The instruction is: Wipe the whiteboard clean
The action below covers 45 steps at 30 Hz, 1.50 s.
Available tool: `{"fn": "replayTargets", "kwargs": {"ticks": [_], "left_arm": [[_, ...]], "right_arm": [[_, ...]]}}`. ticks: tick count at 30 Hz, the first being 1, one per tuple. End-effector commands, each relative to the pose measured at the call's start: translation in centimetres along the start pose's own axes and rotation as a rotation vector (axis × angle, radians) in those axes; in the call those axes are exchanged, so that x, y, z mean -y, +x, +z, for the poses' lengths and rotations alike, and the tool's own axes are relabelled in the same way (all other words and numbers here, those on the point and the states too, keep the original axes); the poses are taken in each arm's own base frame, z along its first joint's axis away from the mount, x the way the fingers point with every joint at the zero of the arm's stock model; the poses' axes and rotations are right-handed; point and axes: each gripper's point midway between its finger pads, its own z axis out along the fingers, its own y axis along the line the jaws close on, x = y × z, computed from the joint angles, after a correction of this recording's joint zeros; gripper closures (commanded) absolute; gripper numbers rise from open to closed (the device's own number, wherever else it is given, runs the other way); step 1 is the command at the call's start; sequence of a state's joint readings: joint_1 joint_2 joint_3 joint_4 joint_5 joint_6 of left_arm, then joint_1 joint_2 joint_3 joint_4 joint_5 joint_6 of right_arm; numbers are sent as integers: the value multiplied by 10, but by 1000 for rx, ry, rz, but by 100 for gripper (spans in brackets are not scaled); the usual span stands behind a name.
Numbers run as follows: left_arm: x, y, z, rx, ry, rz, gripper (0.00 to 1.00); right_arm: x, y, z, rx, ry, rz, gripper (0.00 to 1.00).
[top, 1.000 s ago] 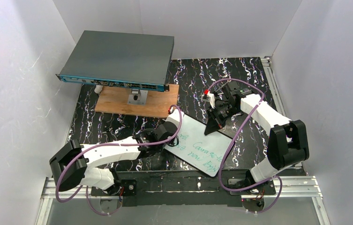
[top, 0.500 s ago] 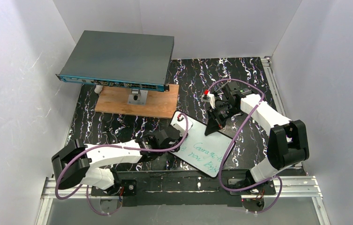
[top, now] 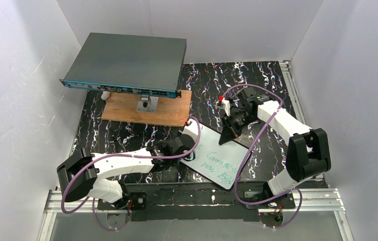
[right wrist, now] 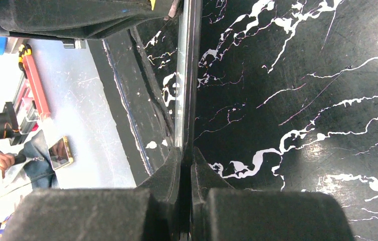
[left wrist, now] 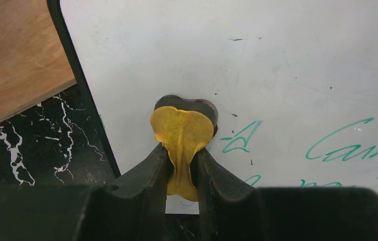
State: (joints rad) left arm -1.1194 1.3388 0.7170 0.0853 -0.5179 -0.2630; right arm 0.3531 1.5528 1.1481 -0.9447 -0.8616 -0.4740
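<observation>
Whiteboard (left wrist: 277,60) reads "Ca…"; left fingers (left wrist: 141,175) pinch yellow cloth (left wrist: 181,133), right fingers (right wrist: 169,175) clamp its edge.

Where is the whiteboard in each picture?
Top external: the whiteboard sits lower middle.
Left wrist: it fills most of the picture, under the yellow pad.
Right wrist: only its thin edge, upright, pinched by the right hand.
Shared landmark: the black marbled table.

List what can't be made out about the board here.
- Green writing: left wrist view cuts it off at the right edge; too small overhead.
- Whiteboard face: edge-on in right wrist view.
- Yellow pad: its contact underneath is hidden by the pad itself, left wrist view.
</observation>
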Motion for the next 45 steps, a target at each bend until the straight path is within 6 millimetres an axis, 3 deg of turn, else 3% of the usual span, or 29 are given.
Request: {"fn": "replayTargets", "kwargs": {"ticks": [1, 7, 12, 14, 20, 23, 26, 31, 37, 41, 45], "left_arm": [[11, -5, -1, 15, 108, 33, 100], [56, -10, -6, 57, 324, 93, 100], [57, -10, -3, 60, 317, 82, 100], [45, -10, -1, 61, 250, 64, 100], [-16, -10, 1, 45, -98, 8, 100], [-26, -7, 0, 27, -140, 3, 100], [-16, -3, 2, 13, -85, 15, 100], [31, -7, 1, 48, 177, 57, 100], [67, -7, -9, 104, 322, 128, 100], [74, -7, -11, 134, 334, 132, 100], [58, -9, -7, 151, 241, 109, 100]], "right_arm": [[3, -11, 3, 33, -11, -172, 99], [3, -11, 4, 31, -12, -168, 99], [3, -11, 4, 32, -14, -171, 99], [3, -11, 4, 30, -15, -169, 99], [3, -11, 4, 30, -15, -169, 99], [3, -11, 4, 30, -15, -169, 99], [3, -11, 4, 30, -15, -169, 99], [3, -11, 4, 28, -17, -165, 99], [2, -11, 4, 30, -21, -171, 99], [1, -10, 4, 30, -25, -171, 99], [1, -10, 4, 30, -27, -172, 99]]}}
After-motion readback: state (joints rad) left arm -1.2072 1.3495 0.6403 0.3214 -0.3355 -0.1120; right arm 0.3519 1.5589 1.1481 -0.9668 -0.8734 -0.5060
